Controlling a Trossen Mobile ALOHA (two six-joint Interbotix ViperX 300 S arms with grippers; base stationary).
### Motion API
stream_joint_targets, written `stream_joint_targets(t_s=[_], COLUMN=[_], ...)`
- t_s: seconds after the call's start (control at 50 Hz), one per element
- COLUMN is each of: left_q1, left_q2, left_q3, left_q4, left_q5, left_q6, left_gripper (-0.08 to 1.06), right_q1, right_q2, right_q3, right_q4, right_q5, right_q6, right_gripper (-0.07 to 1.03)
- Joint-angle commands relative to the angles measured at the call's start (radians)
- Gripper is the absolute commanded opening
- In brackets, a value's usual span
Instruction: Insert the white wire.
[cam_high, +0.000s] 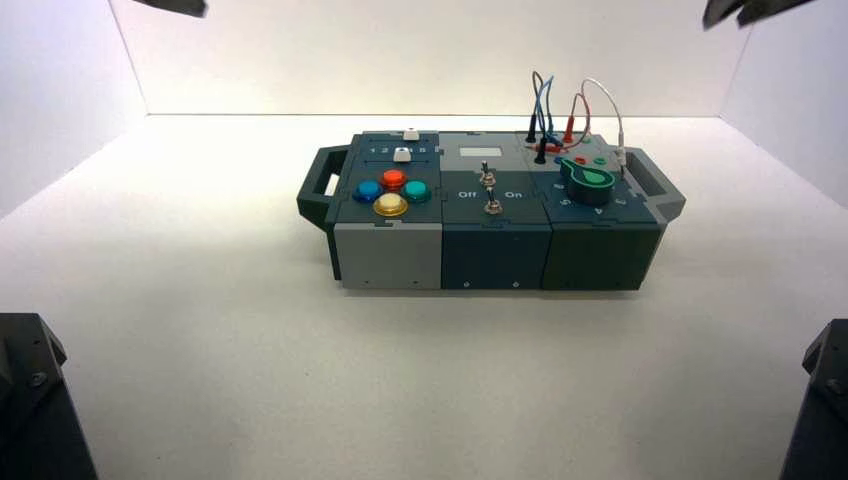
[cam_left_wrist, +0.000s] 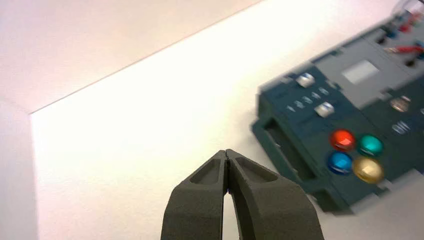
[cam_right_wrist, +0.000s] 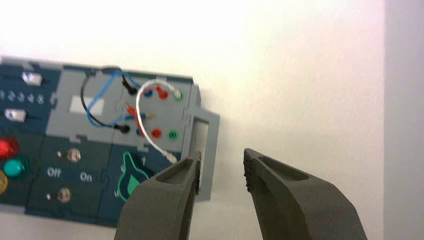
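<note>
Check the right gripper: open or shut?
Open. In the right wrist view, the right gripper has its fingertips well apart, holding nothing; the high view shows it off to the box's right.

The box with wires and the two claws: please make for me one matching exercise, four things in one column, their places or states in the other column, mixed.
1. White wire
2. Yellow button
3. Left claw
4. Right claw

A. Shut, off to the left of the box
B. Arches over the box's right part
C. Open, off to the right of the box
D. On the box's left part

Pairs: 1-B, 2-D, 3-A, 4-C
</note>
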Motion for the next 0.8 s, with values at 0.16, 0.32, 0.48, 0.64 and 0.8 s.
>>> stream_joint_targets(t_s=[0.16,0.32,0.48,0.64,0.8], left_q1=[-0.115,-0.144,-0.15,-0.178,-0.222], left_q2=[0.029,0.043,0.043,0.038,0.023], left_q3=[-0.054,-0.061,-0.066,-0.081,-0.078], left_q4=[-0.009,-0.015,-0.018,-0.032,-0.051], left_q5=[0.077,0.094,0.109,0.149,0.123], left_q6=[0.054,0.052,0.054,0.054,0.054], left_gripper=[-0.03,-0.03,-0.03,-0.03,-0.03], right_q1=[0.034,0.078,0.092,0.114,0.118], right_q2=[0.055,0.081,0.137,0.201,0.272], right_q3=[-0.057,-0.057,-0.066,-0.092,-0.12], right_q4=[0.006,0.003,-0.006,-0.008,-0.008], right_q5=[0.078,0.092,0.107,0.11,0.126], right_q6=[-0.069,-0.101,-0.117,-0.133,-0.147], right_gripper=[0.47,0.47,0.47,0.47,0.47])
